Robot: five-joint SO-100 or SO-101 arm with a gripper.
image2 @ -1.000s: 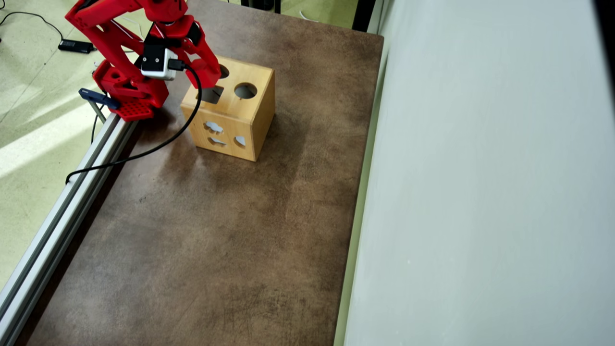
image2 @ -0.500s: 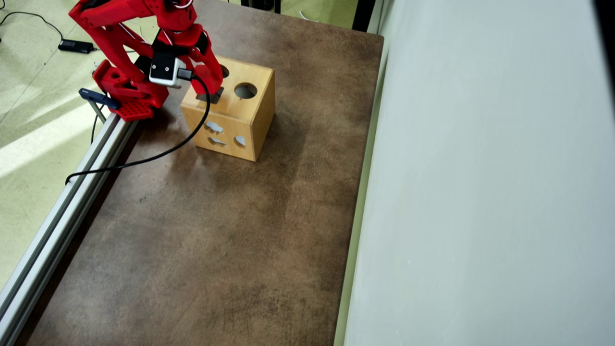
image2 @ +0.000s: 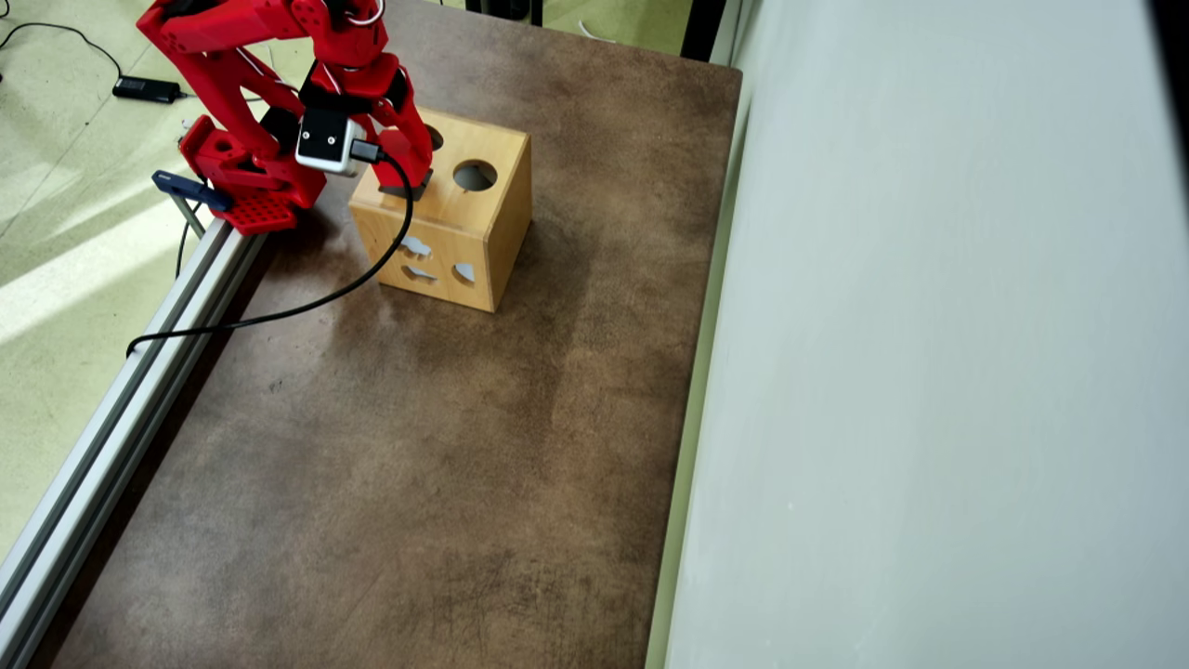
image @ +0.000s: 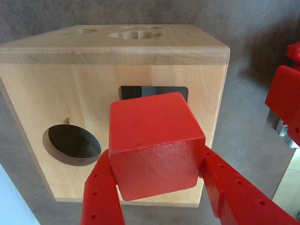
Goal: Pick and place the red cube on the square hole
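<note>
Jaws clamped on red cube (image: 154, 145), square hole (image: 140, 91) mostly hidden — overhead view too

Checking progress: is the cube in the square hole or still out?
Out. In the wrist view the cube sits between the gripper fingers, above the box, covering part of the square hole.

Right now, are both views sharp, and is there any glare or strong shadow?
Wrist view: sharp, evenly lit; the red cube fills the foreground, hiding most of the square hole. Overhead view: sharp, bright sunlight streaks on the floor, no glare on the wooden box.
</note>
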